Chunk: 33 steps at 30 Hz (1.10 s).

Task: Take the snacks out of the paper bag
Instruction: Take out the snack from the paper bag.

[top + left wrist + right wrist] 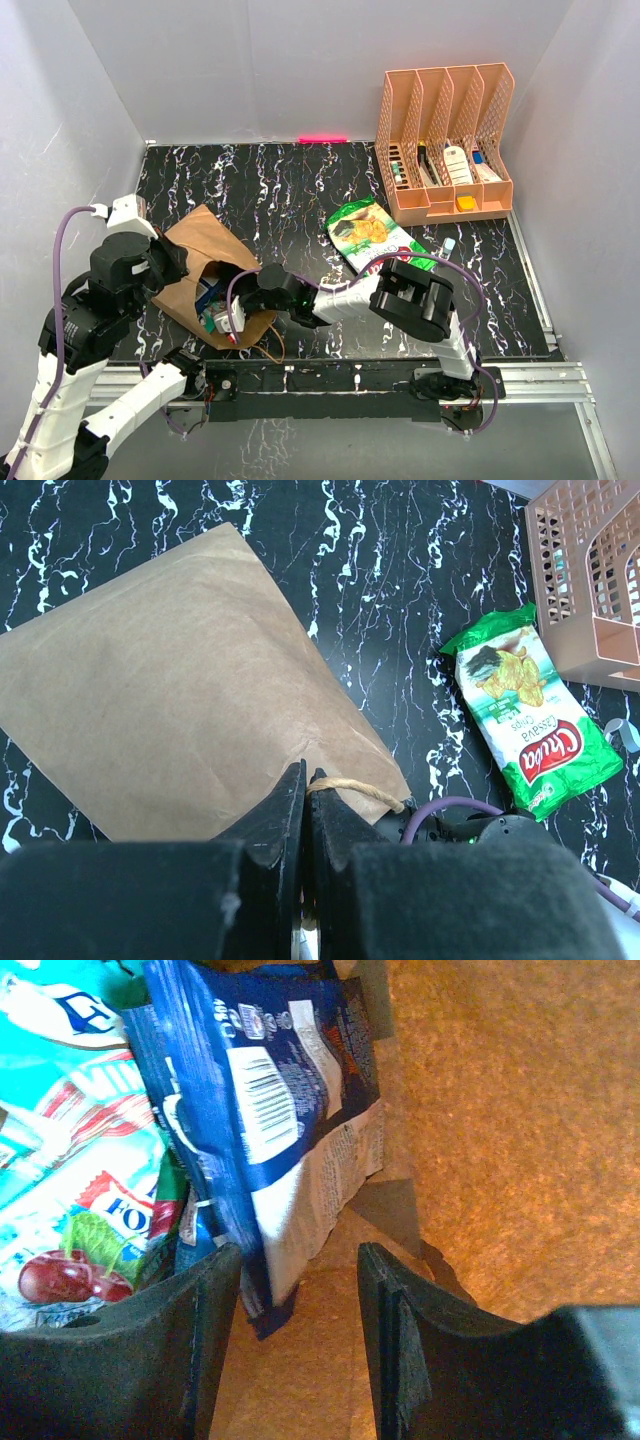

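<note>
The step in hand is the second pick. One large green packet (375, 237) already lies out on the dark marbled table (300, 190), well apart from the paper bag (200, 262), which lies on its side at the near left. The left gripper (305, 775) has its jaws pressed together on the bag's twisted handle (352, 788), holding the mouth up. The right gripper (300, 1255) is inside the bag with its jaws apart. The lower corner of the dark blue packet (250, 1090) sits between them against the left finger, with a gap to the right one. A teal packet (70, 1080) lies just beside it; whether more packets hide underneath is hard to tell. The next move calls for closing on the blue corner alone, then drawing it straight out through the mouth.
</note>
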Available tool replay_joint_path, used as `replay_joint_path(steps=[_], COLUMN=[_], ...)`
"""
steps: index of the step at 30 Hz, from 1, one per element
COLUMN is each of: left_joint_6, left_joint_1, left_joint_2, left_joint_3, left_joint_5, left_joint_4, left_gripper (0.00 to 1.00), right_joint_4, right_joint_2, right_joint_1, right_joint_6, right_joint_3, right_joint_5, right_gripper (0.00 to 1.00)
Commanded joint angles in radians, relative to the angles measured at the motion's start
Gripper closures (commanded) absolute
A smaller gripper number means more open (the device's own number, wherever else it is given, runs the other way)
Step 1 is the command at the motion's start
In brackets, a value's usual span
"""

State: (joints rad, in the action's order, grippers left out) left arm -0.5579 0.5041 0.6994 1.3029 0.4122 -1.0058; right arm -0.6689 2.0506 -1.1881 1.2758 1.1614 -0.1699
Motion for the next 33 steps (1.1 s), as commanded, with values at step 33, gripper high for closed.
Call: replay_joint_path(steps=[33], left_joint_6=[0.077], left_joint_1=[0.003], left_joint_2=[0.089], left_joint_3=[0.134], left_joint_5=[-0.02], left_joint_4=[0.045], left_gripper=[1.0], right_joint_4=[-0.09], right_joint_2=[0.159], right_joint_1=[0.048], right_joint_6=[-0.03], right_joint_3=[0.254], right_joint_5=[-0.145], right_gripper=[0.47])
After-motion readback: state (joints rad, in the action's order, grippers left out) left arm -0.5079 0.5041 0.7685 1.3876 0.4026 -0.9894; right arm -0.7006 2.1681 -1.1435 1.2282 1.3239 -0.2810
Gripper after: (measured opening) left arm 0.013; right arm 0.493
